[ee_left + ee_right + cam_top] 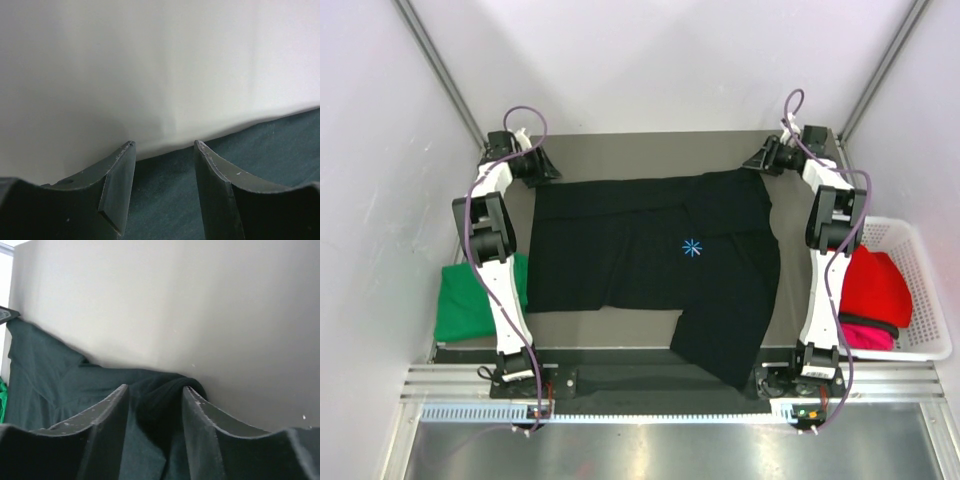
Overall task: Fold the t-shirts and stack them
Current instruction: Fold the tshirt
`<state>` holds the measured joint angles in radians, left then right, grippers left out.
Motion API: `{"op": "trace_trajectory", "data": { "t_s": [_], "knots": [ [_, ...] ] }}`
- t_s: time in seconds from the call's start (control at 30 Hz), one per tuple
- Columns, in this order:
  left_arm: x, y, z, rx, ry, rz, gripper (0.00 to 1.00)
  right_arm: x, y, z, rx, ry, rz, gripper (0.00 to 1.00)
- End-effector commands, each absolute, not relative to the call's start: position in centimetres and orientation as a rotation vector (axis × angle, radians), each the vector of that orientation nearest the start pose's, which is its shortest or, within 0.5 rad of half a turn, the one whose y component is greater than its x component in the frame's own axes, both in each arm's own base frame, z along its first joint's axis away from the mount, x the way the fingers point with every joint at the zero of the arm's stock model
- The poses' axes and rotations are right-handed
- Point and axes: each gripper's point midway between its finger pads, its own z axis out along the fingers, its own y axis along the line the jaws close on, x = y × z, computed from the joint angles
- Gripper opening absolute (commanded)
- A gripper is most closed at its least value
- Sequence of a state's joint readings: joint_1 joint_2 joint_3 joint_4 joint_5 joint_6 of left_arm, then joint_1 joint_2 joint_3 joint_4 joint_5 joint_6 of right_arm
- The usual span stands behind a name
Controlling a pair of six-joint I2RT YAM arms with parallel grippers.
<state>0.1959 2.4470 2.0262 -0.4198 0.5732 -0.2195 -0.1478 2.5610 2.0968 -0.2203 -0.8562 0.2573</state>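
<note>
While the green t-shirt [470,300] lies at nine o'clock, the left gripper [538,165] sits at eleven, jaws spread over the black t-shirt's [650,265] far-left corner, gripping nothing. At one o'clock the right gripper [763,160] straddles a bunched fold, unclenched. Red t-shirt, dark t-shirt and pink t-shirt [865,333] fill the basket [925,290] at three.

One t-shirt [650,265] lies spread across the table [650,145], between the two arms. A second t-shirt [470,300] sits folded at the table's left edge (partly behind the left arm). Three more t-shirts [872,295] are piled in the basket [920,290] at the right.
</note>
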Motion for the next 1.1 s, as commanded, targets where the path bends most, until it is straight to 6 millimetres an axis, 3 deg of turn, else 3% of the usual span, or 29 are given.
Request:
{"op": "trace_trajectory", "data": {
  "t_s": [0.0, 0.13, 0.27, 0.6, 0.73, 0.87, 1.07],
  "knots": [
    [59.6, 0.5, 5.7, -0.193, 2.319, -0.704, 0.55, 62.9, 4.2, 6.8, -0.013, 2.114, 0.997, 0.45],
    [59.5, 0.2, 6.1, -0.179, 2.316, -0.699, 0.55, 63.4, 3.0, 5.5, 0.052, 2.153, 0.911, 0.24],
    [59.3, 0.1, 6.3, -0.174, 2.315, -0.696, 0.55, 64.0, 2.5, 5.1, 0.046, 2.153, 0.853, 0.15],
    [60.5, 0.9, 6.5, -0.202, 2.291, -0.633, 0.55, 65.3, 2.9, 5.5, 0.028, 2.115, 0.832, 0.18],
    [60.9, 1.4, 8.6, -0.162, 2.254, -0.588, 0.56, 65.4, 2.6, 5.5, 0.038, 2.121, 0.814, 0.23],
    [61.1, 2.9, 10.2, -0.145, 2.242, -0.462, 0.6, 65.3, 2.4, 5.4, 0.038, 2.127, 0.801, 0.25],
    [60.5, 4.9, 10.4, -0.166, 2.264, -0.327, 0.6, 65.0, 2.5, 5.4, 0.014, 2.133, 0.79, 0.31]
  ]
}}
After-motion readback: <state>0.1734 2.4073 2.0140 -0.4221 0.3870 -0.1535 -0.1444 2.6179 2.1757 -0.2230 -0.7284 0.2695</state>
